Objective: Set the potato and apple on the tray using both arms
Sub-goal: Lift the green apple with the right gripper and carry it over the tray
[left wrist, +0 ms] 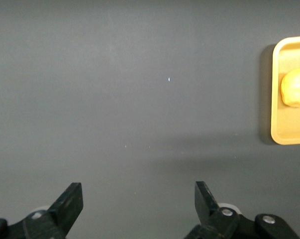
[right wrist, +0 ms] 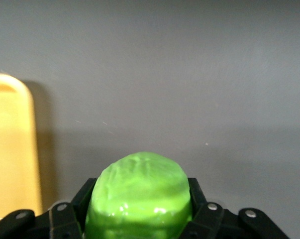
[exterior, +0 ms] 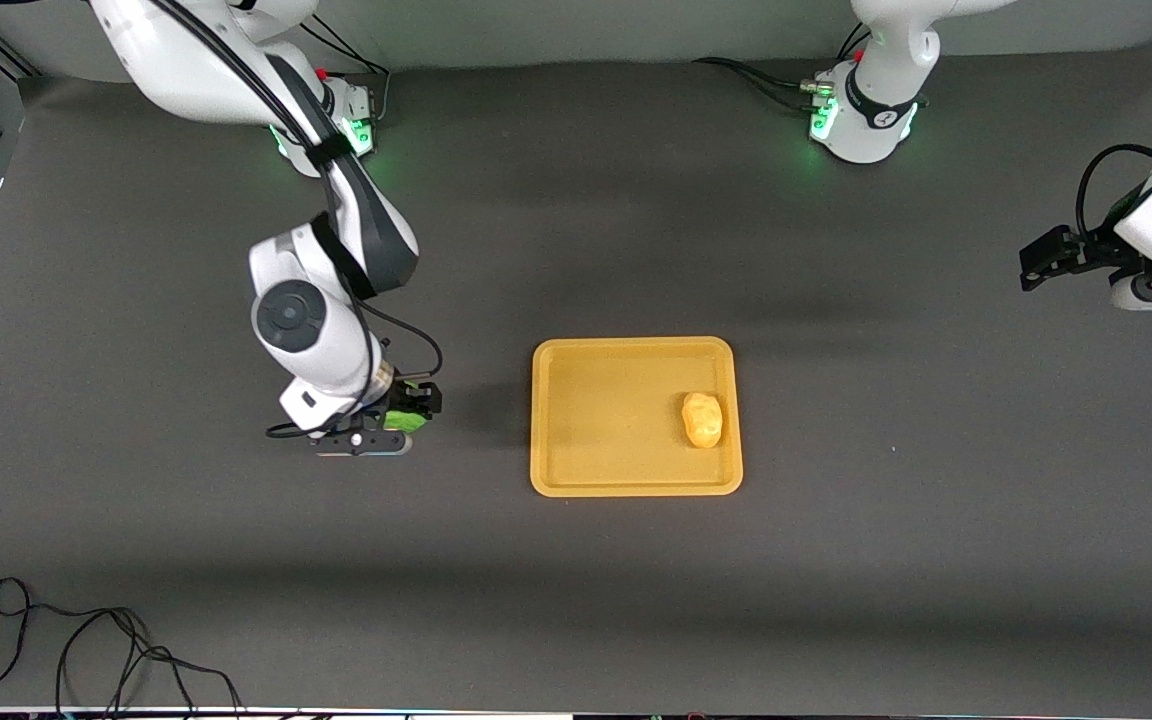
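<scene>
The orange-yellow tray [exterior: 616, 470] lies mid-table. The yellow-orange potato [exterior: 702, 419] rests in it, near the rim toward the left arm's end. My right gripper [exterior: 408, 412] is shut on the green apple [exterior: 400, 420], well above the table beside the tray's rim toward the right arm's end. In the right wrist view the apple [right wrist: 140, 191] fills the jaws and a tray corner [right wrist: 10, 144] shows. My left gripper [exterior: 1036, 268] is open and empty, up over the table's left-arm end, away from the tray. Its wrist view shows its fingers [left wrist: 70, 201] apart, the tray's rim [left wrist: 289, 135] and the potato [left wrist: 295, 87].
The dark grey table [exterior: 886, 560] carries the tray and the potato. A loose black cable [exterior: 86, 650] lies at the table's near corner on the right arm's end. The two arm bases [exterior: 861, 120] stand along the table's edge farthest from the front camera.
</scene>
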